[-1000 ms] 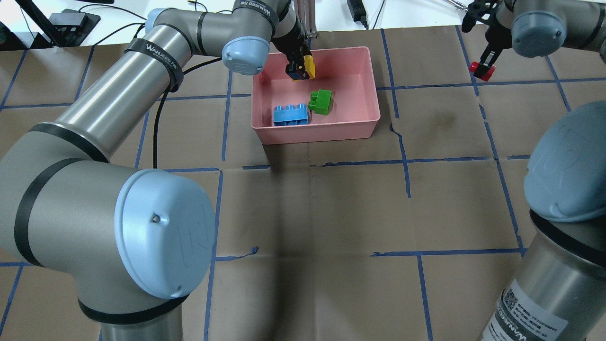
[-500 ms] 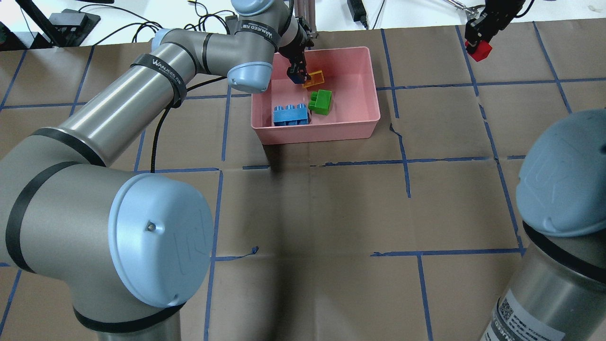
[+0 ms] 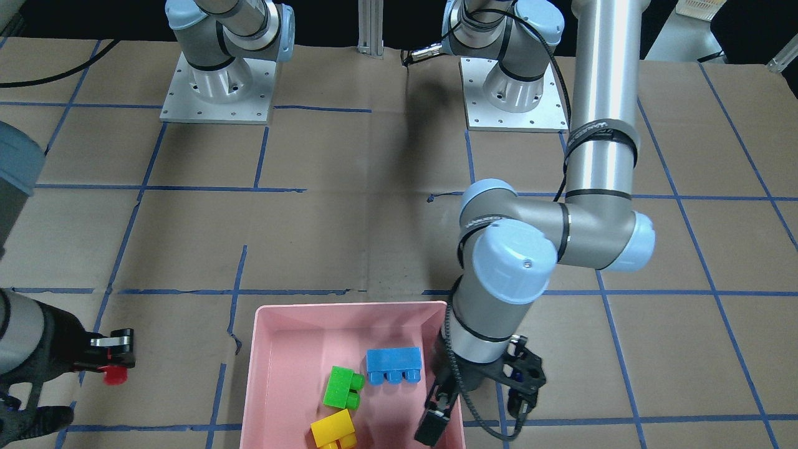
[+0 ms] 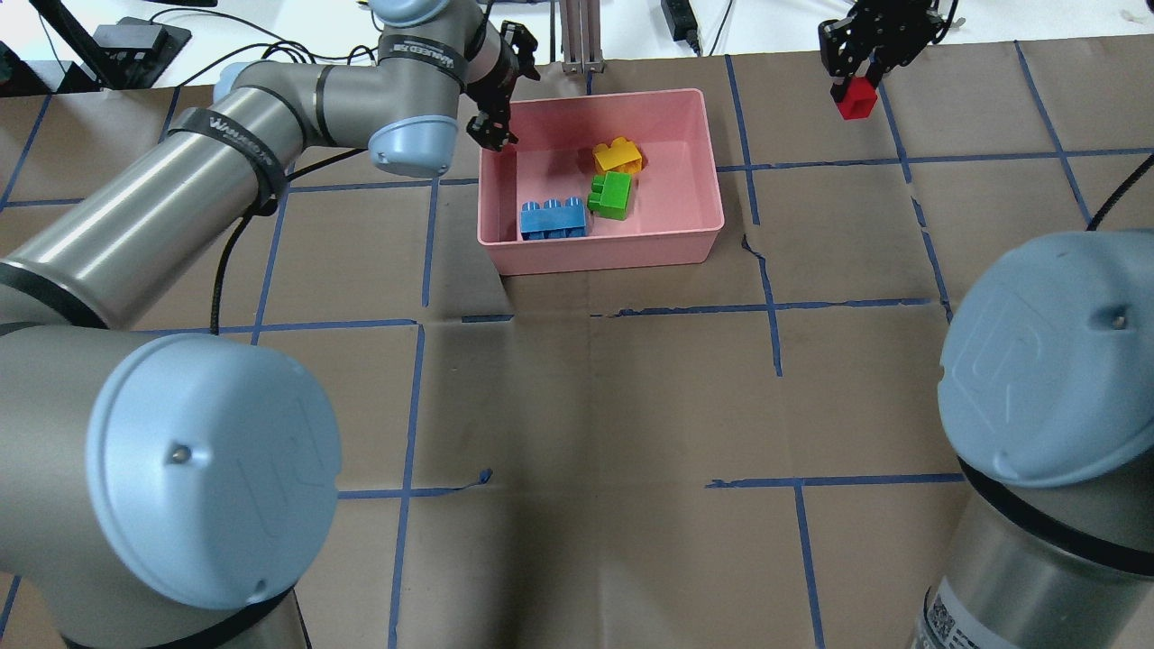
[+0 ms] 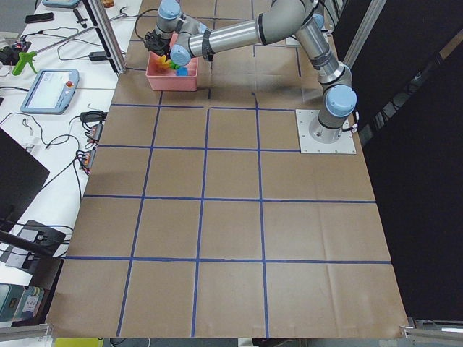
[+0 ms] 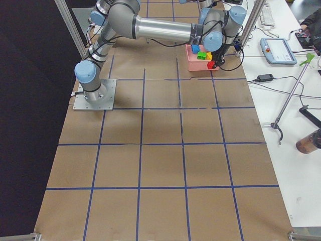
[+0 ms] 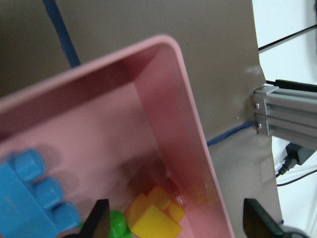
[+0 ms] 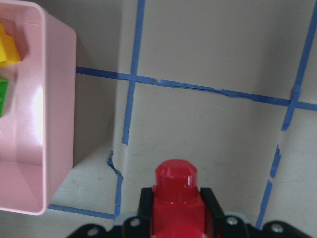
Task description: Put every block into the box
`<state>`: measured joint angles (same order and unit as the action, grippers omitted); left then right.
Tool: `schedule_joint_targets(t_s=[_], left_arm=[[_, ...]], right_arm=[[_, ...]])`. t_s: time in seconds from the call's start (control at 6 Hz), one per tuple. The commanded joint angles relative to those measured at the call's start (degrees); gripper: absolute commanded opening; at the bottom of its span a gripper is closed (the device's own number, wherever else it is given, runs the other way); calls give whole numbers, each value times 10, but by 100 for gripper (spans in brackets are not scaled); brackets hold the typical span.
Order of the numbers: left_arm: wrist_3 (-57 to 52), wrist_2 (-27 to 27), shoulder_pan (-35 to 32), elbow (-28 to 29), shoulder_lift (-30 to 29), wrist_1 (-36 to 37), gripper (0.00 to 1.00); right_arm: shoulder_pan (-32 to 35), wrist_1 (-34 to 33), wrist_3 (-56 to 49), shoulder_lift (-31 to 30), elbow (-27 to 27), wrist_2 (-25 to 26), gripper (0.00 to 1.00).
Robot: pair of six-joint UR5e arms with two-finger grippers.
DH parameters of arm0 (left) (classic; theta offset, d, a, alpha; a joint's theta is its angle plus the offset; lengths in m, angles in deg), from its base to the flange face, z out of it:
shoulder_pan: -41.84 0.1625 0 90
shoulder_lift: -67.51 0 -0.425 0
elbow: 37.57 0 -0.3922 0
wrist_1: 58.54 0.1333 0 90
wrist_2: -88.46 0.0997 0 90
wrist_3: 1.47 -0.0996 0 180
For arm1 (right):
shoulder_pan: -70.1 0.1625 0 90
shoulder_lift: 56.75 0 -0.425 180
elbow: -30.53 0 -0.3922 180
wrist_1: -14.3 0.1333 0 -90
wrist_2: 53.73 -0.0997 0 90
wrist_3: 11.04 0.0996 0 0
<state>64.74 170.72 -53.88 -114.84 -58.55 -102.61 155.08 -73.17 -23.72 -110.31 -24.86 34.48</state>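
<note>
The pink box (image 4: pixel 694 135) stands at the table's far middle. In it lie the light blue block (image 4: pixel 553 219), the green block (image 4: pixel 611 195) and the yellow block (image 4: pixel 618 156). My left gripper (image 4: pixel 494 133) is open and empty over the box's far left corner. In its wrist view the fingers (image 7: pixel 101 220) stand wide apart above the yellow block (image 7: pixel 153 218). My right gripper (image 4: pixel 861 77) is shut on the red block (image 4: pixel 855 99) and holds it above the table, to the right of the box. The right wrist view shows the red block (image 8: pixel 176 193) with the box rim (image 8: pixel 59 99) at its left.
Brown paper with blue tape lines (image 4: pixel 766 306) covers the table. An aluminium post (image 4: pixel 577 36) stands just behind the box. Cables and a power adapter (image 4: pixel 678 18) lie past the far edge. Both arm bases (image 3: pixel 215 81) are bolted at the robot's side.
My left gripper let go of the yellow block, which now lies in the box, and drew back left to the box's corner. My right gripper carried the red block leftward.
</note>
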Motion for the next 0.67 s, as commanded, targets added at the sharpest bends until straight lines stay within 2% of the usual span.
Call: schedule_joint_targets(t_s=[0.0,0.17,0.33,0.5], left_arm=[[-266,7,83,-105,89,-15,94],[-434,38,98,-132,119,-42,96],[-602,88,98,-145,156,-106,96],[-692,87,102,-144,187,-192,97]], right_arm=[[59,-14,122,6,2,-2,18],[110,-42,196,21,1,-1,18],[153,-76,262,51,0,-1,18],[173,-110,292,84,-2,-1,18]])
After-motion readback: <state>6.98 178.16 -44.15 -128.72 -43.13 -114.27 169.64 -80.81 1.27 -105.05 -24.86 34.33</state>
